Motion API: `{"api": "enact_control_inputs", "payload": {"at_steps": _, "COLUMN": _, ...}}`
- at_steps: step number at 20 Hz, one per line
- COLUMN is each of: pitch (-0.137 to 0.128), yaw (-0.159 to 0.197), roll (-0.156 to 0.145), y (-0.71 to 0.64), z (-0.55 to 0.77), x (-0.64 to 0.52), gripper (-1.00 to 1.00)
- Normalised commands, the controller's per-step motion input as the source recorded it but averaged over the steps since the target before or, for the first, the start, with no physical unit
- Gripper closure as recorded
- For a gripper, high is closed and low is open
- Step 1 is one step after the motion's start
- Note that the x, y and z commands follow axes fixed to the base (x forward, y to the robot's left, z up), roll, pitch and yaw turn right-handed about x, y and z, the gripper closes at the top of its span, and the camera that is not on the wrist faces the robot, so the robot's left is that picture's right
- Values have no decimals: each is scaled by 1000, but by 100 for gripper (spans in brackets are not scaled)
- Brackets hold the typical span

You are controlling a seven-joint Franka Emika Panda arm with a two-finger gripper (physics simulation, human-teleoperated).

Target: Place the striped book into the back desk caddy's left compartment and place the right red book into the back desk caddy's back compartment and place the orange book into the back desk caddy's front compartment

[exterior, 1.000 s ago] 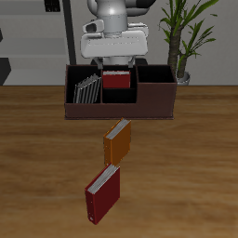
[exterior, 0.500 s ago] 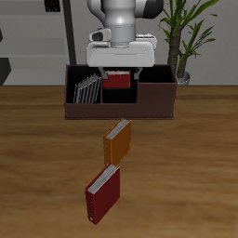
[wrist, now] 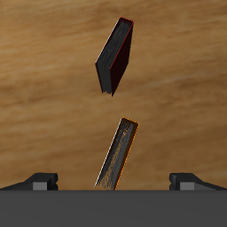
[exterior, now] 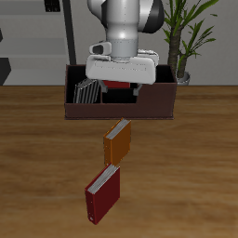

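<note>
The back desk caddy (exterior: 149, 100) stands at the table's back. The striped book (exterior: 84, 91) stands in its end cell. A dark red book (exterior: 115, 85) sits in its back middle cell, mostly hidden by my hand. My gripper (exterior: 119, 82) hangs above the caddy, open and empty. In the wrist view the fingertips (wrist: 40, 180) stand wide apart with nothing between them (wrist: 113, 183). The orange book (exterior: 117, 141) lies on the table in front of the caddy and shows in the wrist view (wrist: 117, 155). The other dark red book (exterior: 102, 192) lies nearer the front edge and also shows in the wrist view (wrist: 115, 56).
A potted plant (exterior: 181, 37) stands behind the caddy's far end. The robot's base and arm (exterior: 125, 23) rise behind the caddy.
My hand has lowered and come forward over the caddy, toward the table's front. It now covers most of the red book in the back cell. The books have not moved.
</note>
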Motion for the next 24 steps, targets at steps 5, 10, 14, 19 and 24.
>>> {"api": "enact_control_inputs", "payload": {"at_steps": 5, "pitch": 9, "yaw": -42, "roll": -19, "y": -96, "z": -203, "x": 100, "gripper": -100}}
{"api": "enact_control_inputs", "payload": {"at_steps": 10, "pitch": 21, "yaw": -24, "roll": -8, "y": -30, "z": -298, "x": 137, "gripper": -100}}
{"api": "enact_control_inputs", "payload": {"at_steps": 14, "pitch": 19, "yaw": -34, "roll": -12, "y": -91, "z": -237, "x": 133, "gripper": -100}}
{"api": "enact_control_inputs", "payload": {"at_steps": 19, "pitch": 53, "yaw": -63, "roll": 13, "y": -38, "z": -279, "x": 152, "gripper": -100}}
{"api": "enact_control_inputs", "payload": {"at_steps": 24, "pitch": 27, "yaw": -31, "roll": -7, "y": -50, "z": -182, "x": 23, "gripper": -100}}
